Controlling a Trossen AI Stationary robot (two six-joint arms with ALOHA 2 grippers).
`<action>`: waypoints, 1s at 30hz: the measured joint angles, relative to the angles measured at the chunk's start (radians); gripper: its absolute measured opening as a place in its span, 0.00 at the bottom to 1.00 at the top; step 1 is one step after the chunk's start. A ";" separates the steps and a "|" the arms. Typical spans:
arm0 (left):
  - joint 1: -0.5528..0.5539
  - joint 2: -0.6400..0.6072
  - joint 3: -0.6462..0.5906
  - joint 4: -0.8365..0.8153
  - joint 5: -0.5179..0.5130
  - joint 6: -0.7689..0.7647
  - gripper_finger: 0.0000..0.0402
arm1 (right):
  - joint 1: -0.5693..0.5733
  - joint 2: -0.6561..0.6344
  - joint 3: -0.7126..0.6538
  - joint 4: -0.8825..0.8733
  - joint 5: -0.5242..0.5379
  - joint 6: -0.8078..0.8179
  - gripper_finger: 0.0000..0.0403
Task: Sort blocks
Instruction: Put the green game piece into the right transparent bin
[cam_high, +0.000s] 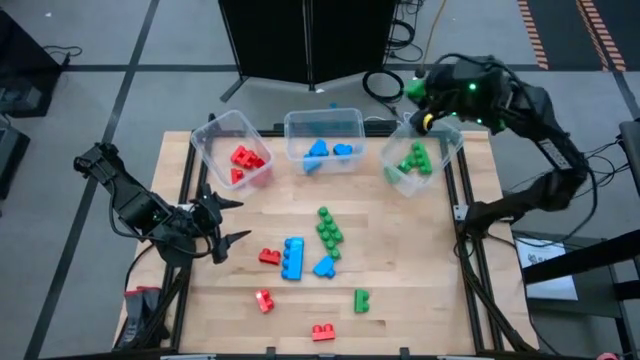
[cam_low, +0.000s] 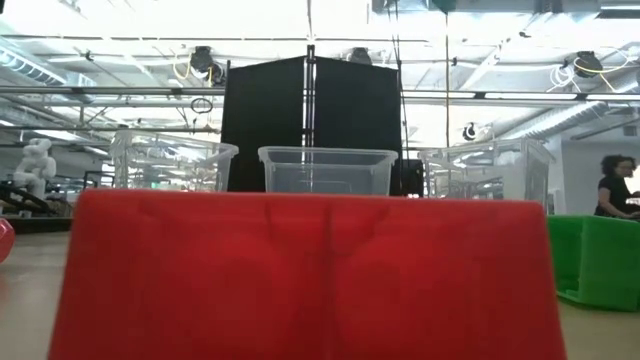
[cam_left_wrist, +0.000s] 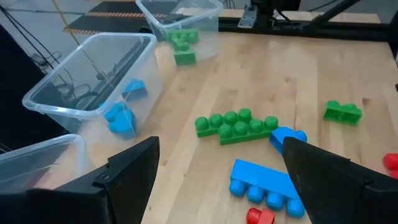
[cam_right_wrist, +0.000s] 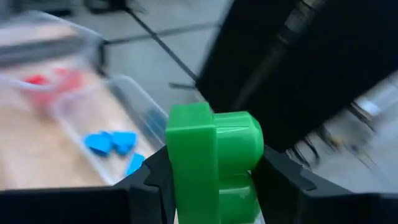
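- Holding a green block (cam_right_wrist: 214, 163) tight in my right claw (cam_right_wrist: 211, 180), above the bin (cam_high: 450, 150) with green blocks.
- My left claw (cam_high: 222, 220) waits, fingers apart, at the table (cam_high: 420, 300) edge.

We see red blocks (cam_high: 246, 160), blue blocks (cam_high: 327, 153) and green blocks (cam_high: 416, 160) sorted into three bins. Loose pieces lie mid-table: a green studded cluster (cam_high: 328, 231), a long blue brick (cam_high: 292, 258), scattered red bricks (cam_high: 264, 300). One green block (cam_right_wrist: 211, 163) sits clamped between dark fingers.
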 joint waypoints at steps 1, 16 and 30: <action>0.000 0.000 0.000 0.004 -0.004 0.000 0.84 | -0.024 -0.026 -0.041 0.002 0.018 0.013 0.37; 0.005 0.000 0.000 0.002 -0.050 -0.038 0.84 | -0.300 -0.191 -0.852 0.347 -0.159 0.273 0.37; 0.005 0.000 0.000 0.001 -0.042 -0.076 0.84 | -0.366 -0.154 -1.013 0.413 -0.260 0.324 0.53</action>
